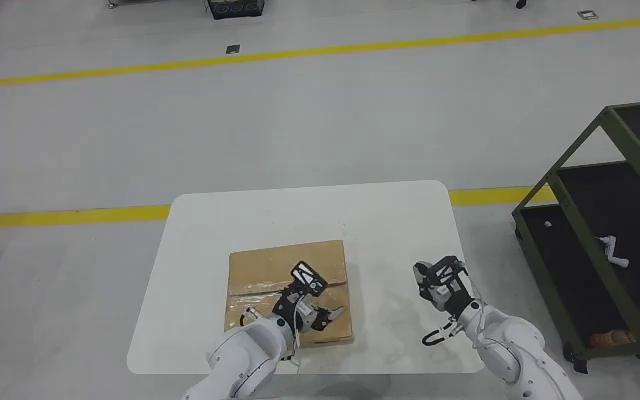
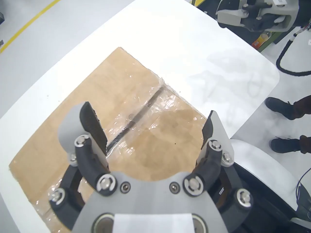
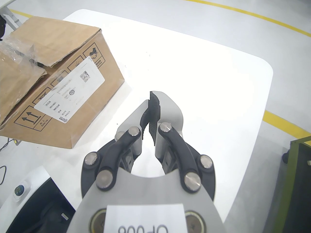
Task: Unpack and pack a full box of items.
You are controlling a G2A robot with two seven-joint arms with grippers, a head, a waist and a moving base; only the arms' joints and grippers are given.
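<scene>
A brown cardboard box (image 1: 288, 280) (image 2: 102, 93) (image 3: 60, 73) stands on the white table (image 1: 400, 220), its top flaps closed and taped with wrinkled clear tape along the seam (image 2: 143, 110). My left gripper (image 2: 148, 120) (image 1: 322, 305) hovers open just above the box's near part, beside the seam, with nothing between its fingers. My right gripper (image 3: 151, 103) (image 1: 440, 290) is shut and empty, held over bare table to the right of the box. A white label (image 3: 70, 90) sits on the box's side wall.
A green metal cart (image 1: 585, 250) stands on the floor off the table's right edge. A person's shoes (image 2: 284, 124) show on the floor beside the table. Bare table lies beyond and right of the box.
</scene>
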